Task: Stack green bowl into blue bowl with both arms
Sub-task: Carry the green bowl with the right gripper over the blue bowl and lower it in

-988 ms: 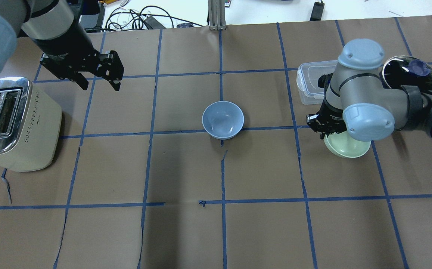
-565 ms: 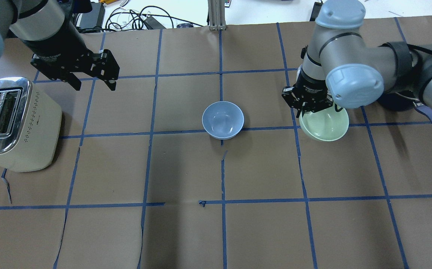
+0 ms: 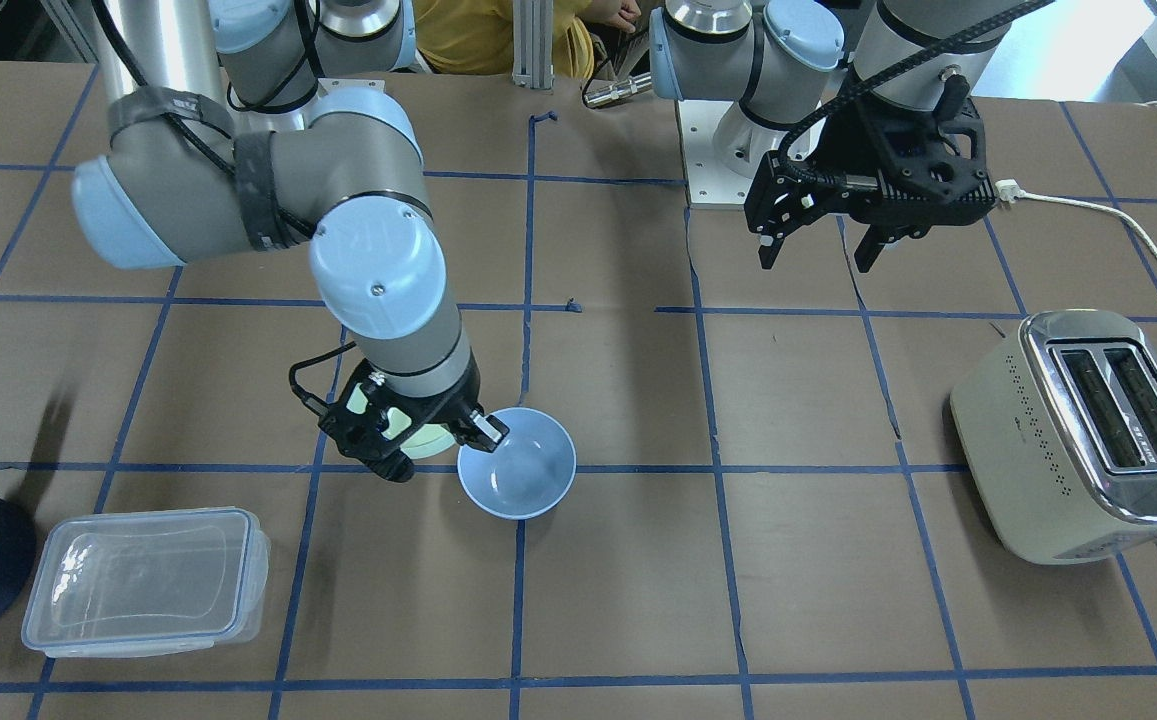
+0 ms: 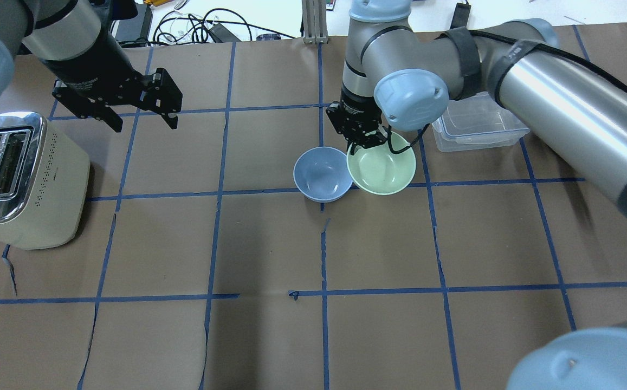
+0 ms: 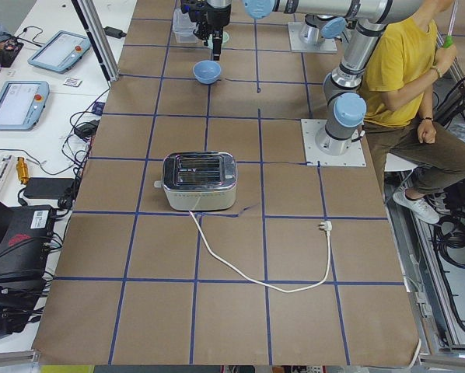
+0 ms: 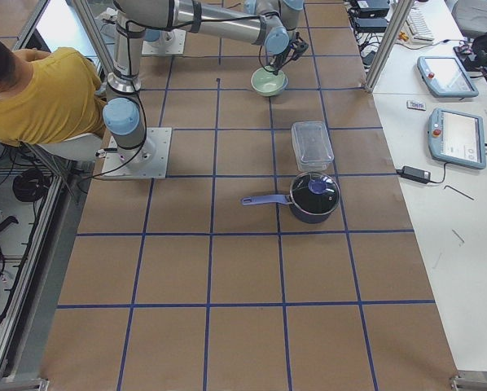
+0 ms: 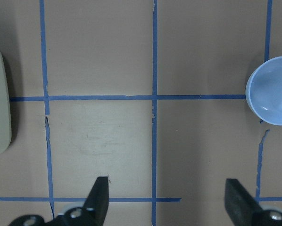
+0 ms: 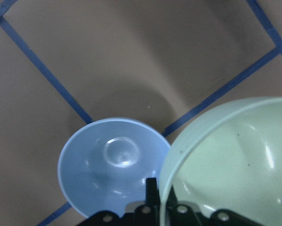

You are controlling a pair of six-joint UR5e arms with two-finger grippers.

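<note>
Carrying the small glossy mint-green bowl, clenched on its rim, the right gripper has crossed the table; the bowl now hangs just beside the pale periwinkle-blue bowl. Left gripper spread, empty. Stacking judged imminent.

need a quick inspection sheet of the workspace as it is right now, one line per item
Surface: table covered in brown paper with a blue tape grid; the paper is torn in places.
Job's things: green bowl pinched at its rim by the right gripper, beside the blue bowl, its edge overlapping the blue rim; not yet stacked.
Clutter: toaster, clear lidded container, dark pot with lid.
Grippers: right gripper shut on the green bowl; left gripper open, empty, above bare table.
Cables: toaster cord lies unplugged on the table.
Surroundings: person in yellow seated behind the robot; tablets on side benches.
</note>
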